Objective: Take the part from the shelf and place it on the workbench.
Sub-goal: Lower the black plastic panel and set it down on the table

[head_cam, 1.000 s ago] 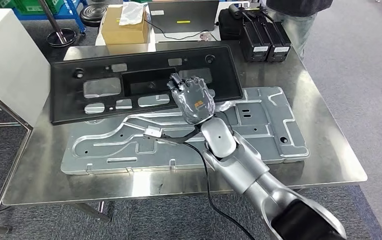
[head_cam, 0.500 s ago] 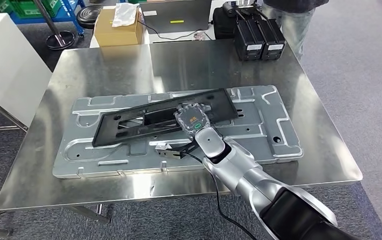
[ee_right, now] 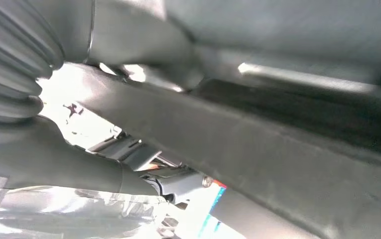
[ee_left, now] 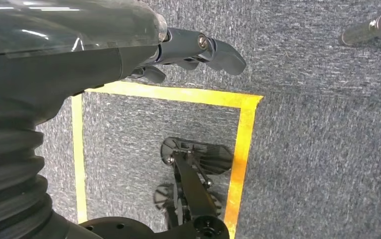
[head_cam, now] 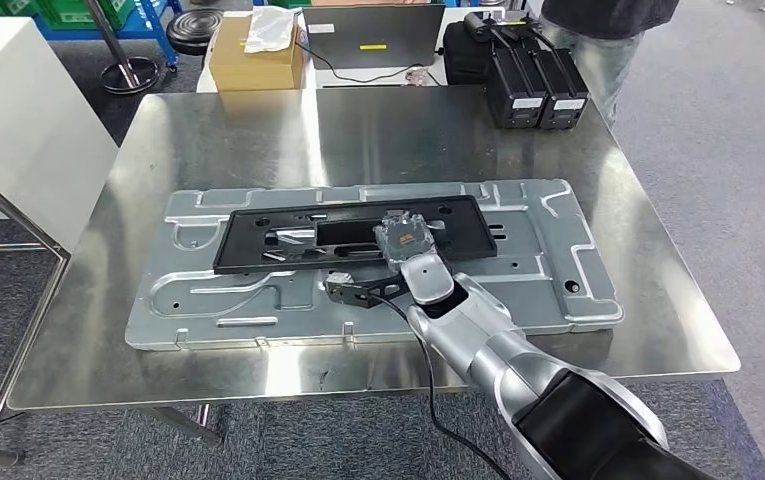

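The right hand (head_cam: 405, 238) is open around the near long edge of the black part (head_cam: 353, 232), its back turned up toward the head camera and its thumb tucked under the panel; the right wrist view, though blurred, is showing the dark edge lying across the palm. The part is lying almost flat on the large silver stamped plate (head_cam: 548, 270) that is covering the middle of the workbench (head_cam: 658, 330), stretching away to both sides of the hand, more of it toward the robot's left.

By my reading, the placing step is nearly done: the panel is looking as good as set down, and what is remaining is the withdrawal. That is calling for the opened hand to slide its thumb out from beneath the edge without dragging the panel across the plate, then a lift clear.

The left hand (ee_left: 188, 47) is hanging over grey carpet and yellow floor tape (ee_left: 243, 144), fingers slack and holding nothing.

Beyond the right hand, past the far edge of the bench, a cardboard box (head_cam: 253, 55), a laptop (head_cam: 373, 35) and two black battery packs (head_cam: 538, 85) are sitting, and a person (head_cam: 598, 30) is standing beside them.
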{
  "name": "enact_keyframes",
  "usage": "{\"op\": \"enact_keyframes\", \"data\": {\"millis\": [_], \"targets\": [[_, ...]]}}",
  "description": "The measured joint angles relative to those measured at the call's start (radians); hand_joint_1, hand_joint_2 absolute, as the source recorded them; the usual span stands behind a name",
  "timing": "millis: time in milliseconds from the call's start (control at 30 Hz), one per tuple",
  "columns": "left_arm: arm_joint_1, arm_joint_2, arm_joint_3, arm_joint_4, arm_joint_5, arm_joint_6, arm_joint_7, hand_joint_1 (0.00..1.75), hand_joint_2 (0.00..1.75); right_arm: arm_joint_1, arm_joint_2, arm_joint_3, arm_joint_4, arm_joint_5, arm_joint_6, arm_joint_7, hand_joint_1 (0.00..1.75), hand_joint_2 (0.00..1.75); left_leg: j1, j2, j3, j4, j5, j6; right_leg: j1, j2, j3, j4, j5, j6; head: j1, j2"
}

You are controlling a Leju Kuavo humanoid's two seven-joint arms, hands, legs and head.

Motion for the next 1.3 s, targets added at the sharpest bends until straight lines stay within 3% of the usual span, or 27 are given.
{"op": "enact_keyframes", "data": {"millis": [67,200,267,333,367,400,433,500,567,667,733,833,867,900,933,1033,1100,1200,1233,1300], "targets": [[0.001,0.0,-0.003,0.0,-0.006,0.007,-0.003,0.0,0.0,-0.006,0.004,-0.012,0.001,-0.006,-0.013,-0.008,0.0,0.0,-0.002,-0.002,-0.001,0.004,-0.002,-0.011,0.004,0.0,0.037,-0.077,0.02,-0.008,0.0,0.0],[0.003,0.0,-0.011,0.0,-0.017,0.019,-0.013,0.0,0.0,-0.004,0.012,-0.043,-0.002,-0.044,-0.064,-0.079,0.0,0.0,0.002,0.001,-0.003,0.013,-0.013,-0.036,0.004,0.006,0.042,-0.097,0.03,-0.03,-0.001,0.0],[0.004,0.0,-0.016,0.0,-0.02,0.025,-0.015,0.0,0.0,0.003,0.019,-0.066,-0.008,-0.069,-0.085,-0.127,0.0,0.0,0.004,0.005,-0.036,0.091,-0.063,-0.045,0.0,0.006,0.044,-0.104,0.037,-0.039,-0.002,0.0],[0.004,0.0,-0.018,0.0,-0.02,0.028,-0.016,0.0,0.0,0.015,0.023,-0.088,-0.017,-0.09,-0.103,-0.165,0.0,0.0,0.005,0.006,-0.093,0.221,-0.125,-0.052,0.002,0.006,0.042,-0.104,0.037,-0.042,-0.002,0.0],[0.005,0.0,-0.018,0.0,-0.02,0.028,-0.017,0.0,0.0,0.023,0.024,-0.099,-0.025,-0.106,-0.112,-0.188,0.0,0.0,0.005,0.006,-0.113,0.265,-0.138,-0.053,0.003,0.006,0.042,-0.103,0.037,-0.042,-0.002,0.0],[0.006,0.0,-0.019,0.0,-0.02,0.027,-0.018,0.0,0.0,0.032,0.025,-0.11,-0.036,-0.127,-0.119,-0.215,0.0,0.0,0.005,0.006,-0.116,0.272,-0.131,-0.054,0.003,0.005,0.042,-0.103,0.036,-0.042,-0.002,0.0],[0.006,0.0,-0.019,0.0,-0.02,0.027,-0.018,0.0,0.0,0.04,0.025,-0.122,-0.05,-0.153,-0.123,-0.247,0.0,0.0,0.005,0.006,-0.1,0.239,-0.105,-0.052,0.004,0.006,0.043,-0.102,0.035,-0.042,-0.002,0.0],[0.006,0.001,-0.019,0.0,-0.02,0.024,-0.02,0.0,0.0,0.054,0.026,-0.152,-0.087,-0.221,-0.121,-0.319,0.0,0.0,0.004,0.006,-0.031,0.101,-0.04,-0.044,0.006,0.008,0.045,-0.101,0.032,-0.038,-0.002,0.0],[0.004,0.002,-0.02,0.0,-0.02,0.02,-0.022,0.0,0.0,0.068,0.026,-0.184,-0.132,-0.321,-0.089,-0.408,0.0,0.0,0.0,0.005,0.015,0.006,-0.012,-0.033,0.009,0.009,0.044,-0.099,0.03,-0.031,-0.001,0.0],[0.006,0.002,-0.021,0.0,-0.023,0.011,-0.026,0.0,0.0,0.107,0.021,-0.237,-0.213,-0.522,0.006,-0.564,0.0,0.0,-0.002,0.006,0.022,-0.011,-0.013,-0.019,0.008,0.01,0.044,-0.099,0.027,-0.016,-0.001,0.0],[0.006,0.002,-0.022,0.0,-0.025,0.005,-0.029,0.0,0.0,0.132,0.012,-0.283,-0.272,-0.664,0.073,-0.651,0.0,0.0,0.002,0.007,0.025,-0.018,-0.009,-0.006,0.008,0.009,0.03,-0.064,0.001,-0.005,0.0,0.0],[0.006,0.002,-0.022,0.0,-0.026,-0.001,-0.036,0.0,0.0,0.177,-0.009,-0.359,-0.369,-0.915,0.169,-0.767,0.0,0.0,0.003,0.008,0.027,-0.021,-0.008,0.005,0.005,0.007,-0.052,0.106,-0.083,0.005,0.001,0.0],[0.007,0.002,-0.022,0.0,-0.025,-0.003,-0.038,0.0,0.0,0.203,-0.015,-0.386,-0.412,-1.013,0.196,-0.793,0.0,0.0,0.003,0.007,0.028,-0.02,-0.01,0.006,0.003,0.006,-0.079,0.153,-0.095,0.007,0.001,0.0],[0.008,0.002,-0.022,0.0,-0.023,-0.004,-0.041,0.0,0.0,0.235,-0.019,-0.413,-0.466,-1.114,0.22,-0.81,0.0,0.0,0.003,0.007,0.029,-0.019,-0.011,0.006,0.001,0.005,-0.091,0.17,-0.09,0.008,0.001,0.0],[0.01,0.001,-0.022,0.0,-0.019,-0.005,-0.044,0.0,0.0,0.271,-0.022,-0.44,-0.535,-1.216,0.242,-0.819,0.0,0.0,0.004,0.006,0.03,-0.017,-0.014,0.005,-0.001,0.005,-0.085,0.15,-0.066,0.009,0.001,0.0],[0.013,-0.001,-0.02,0.0,-0.005,-0.006,-0.056,0.0,0.0,0.373,-0.02,-0.502,-0.79,-1.434,0.289,-0.829,0.0,0.0,0.002,0.003,0.032,-0.002,-0.029,-0.005,-0.003,-0.001,-0.006,-0.026,0.024,0.005,0.001,0.0],[0.016,-0.001,-0.018,0.0,0.0,-0.003,-0.058,0.0,0.0,0.434,-0.016,-0.527,-0.957,-1.464,0.287,-0.831,0.0,0.0,-0.001,0.004,0.03,0.006,-0.035,-0.015,0.001,0.0,0.015,-0.075,0.035,-0.002,0.001,0.0],[0.02,-0.003,-0.017,0.0,0.005,0.006,-0.059,0.0,0.0,0.52,-0.018,-0.531,-1.183,-1.417,0.207,-0.83,0.0,0.0,-0.001,0.006,0.029,0.01,-0.043,-0.029,0.001,0.003,0.014,-0.079,0.039,-0.016,0.0,0.0],[0.02,-0.005,-0.015,0.0,0.007,0.01,-0.058,0.0,0.0,0.545,-0.024,-0.521,-1.257,-1.39,0.158,-0.83,0.0,0.0,0.0,0.007,0.023,0.027,-0.061,-0.034,-0.001,0.001,0.014,-0.082,0.041,-0.022,0.0,0.0],[0.022,-0.008,-0.01,0.0,0.014,0.017,-0.054,0.0,0.0,0.589,-0.05,-0.483,-1.388,-1.316,0.036,-0.831,0.0,0.0,0.001,0.009,-0.008,0.117,-0.128,-0.041,-0.002,-0.002,0.012,-0.085,0.045,-0.031,0.0,0.0]]}}
